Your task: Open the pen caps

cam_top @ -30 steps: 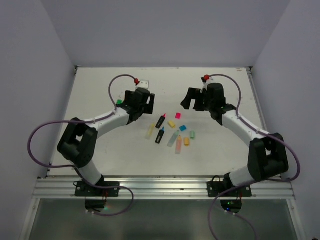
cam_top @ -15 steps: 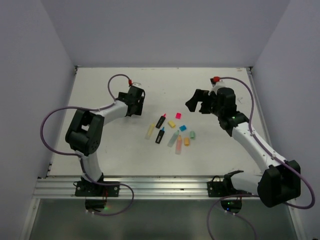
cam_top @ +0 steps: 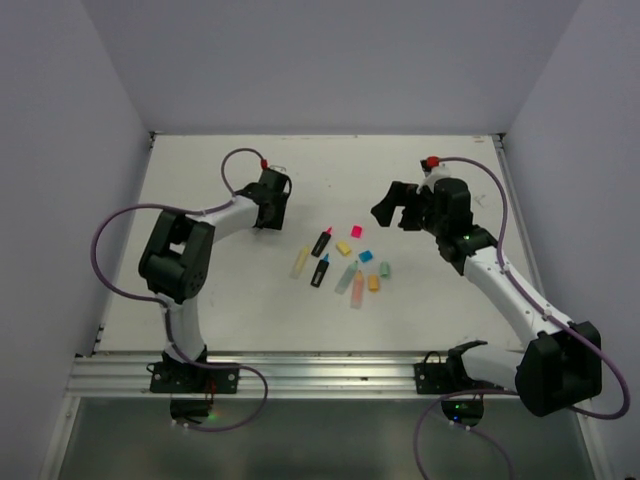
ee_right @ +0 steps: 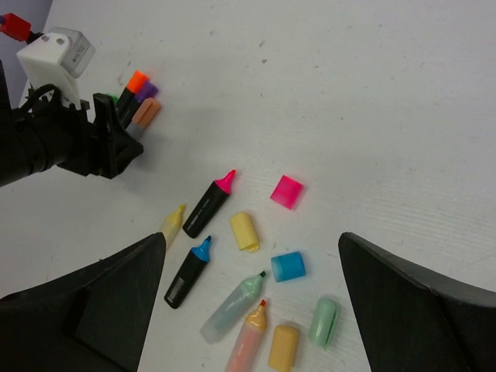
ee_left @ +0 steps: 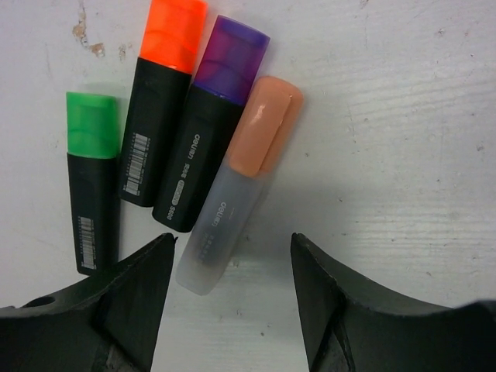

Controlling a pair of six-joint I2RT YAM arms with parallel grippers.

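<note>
Left wrist view: left end effector [ee_left: 232, 244] parted, seemingly not touching, straddles the capped peach pen [ee_left: 232, 209] on the tabletop's far-left part. Next: clamp its barrel, so the right end effector [cam_top: 390, 207], spread and empty, can pull the peach cap [ee_left: 265, 124].

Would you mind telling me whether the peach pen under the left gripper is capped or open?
Capped: the peach cap sits flush on the pen, and no tip is showing.

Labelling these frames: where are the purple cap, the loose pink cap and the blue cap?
purple cap [ee_left: 231, 58]: left wrist view, cap's middle.
loose pink cap [ee_right: 286, 191]: right wrist view, top face.
blue cap [ee_right: 288, 266]: right wrist view, its side.
</note>
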